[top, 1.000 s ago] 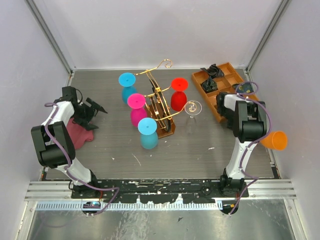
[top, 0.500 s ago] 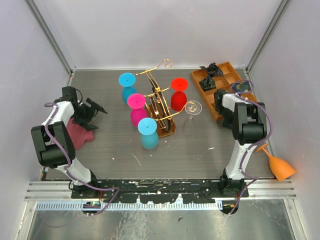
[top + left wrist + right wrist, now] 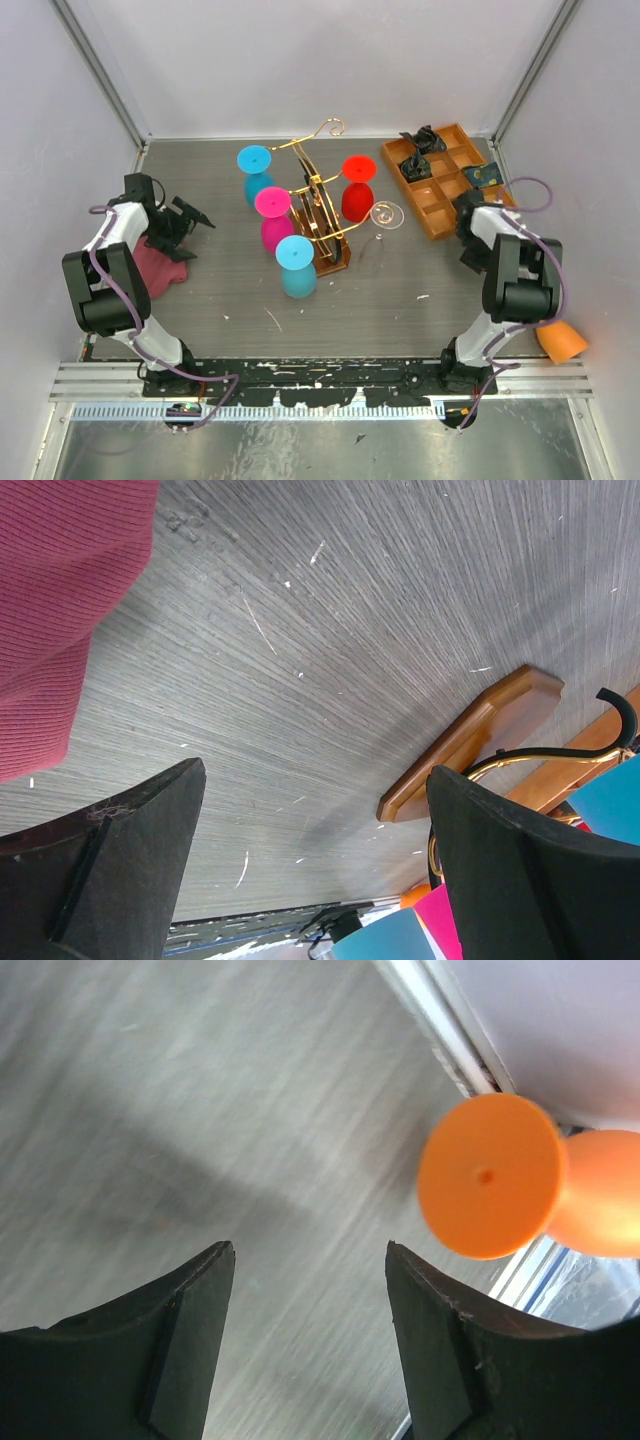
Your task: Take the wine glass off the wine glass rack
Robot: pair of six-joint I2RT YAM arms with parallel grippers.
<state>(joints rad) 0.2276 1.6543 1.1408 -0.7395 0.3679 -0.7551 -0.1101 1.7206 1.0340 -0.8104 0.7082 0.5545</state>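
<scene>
The gold wire wine glass rack [image 3: 322,205] stands on its brown wooden base mid-table. Cyan [image 3: 255,172], magenta [image 3: 273,215], teal [image 3: 296,265], red [image 3: 358,187] and clear [image 3: 385,215] wine glasses hang on it. An orange wine glass [image 3: 563,342] lies on its side at the front right edge, off the rack. In the right wrist view its round foot [image 3: 490,1175] faces me, beyond my open, empty right gripper [image 3: 310,1250]. My left gripper [image 3: 190,215] is open and empty, left of the rack. The rack base [image 3: 470,745] also shows in the left wrist view.
A maroon cloth [image 3: 155,262] lies under the left arm and also shows in the left wrist view [image 3: 60,600]. An orange-brown compartmented tray [image 3: 445,190] holding dark items stands back right. The enclosure's right wall and metal rail [image 3: 440,1030] run close by the orange glass.
The orange glass, held up at the right one second ago, has dropped and now lies at the front right edge. The right arm swung toward the right wall. The left arm stayed still.
</scene>
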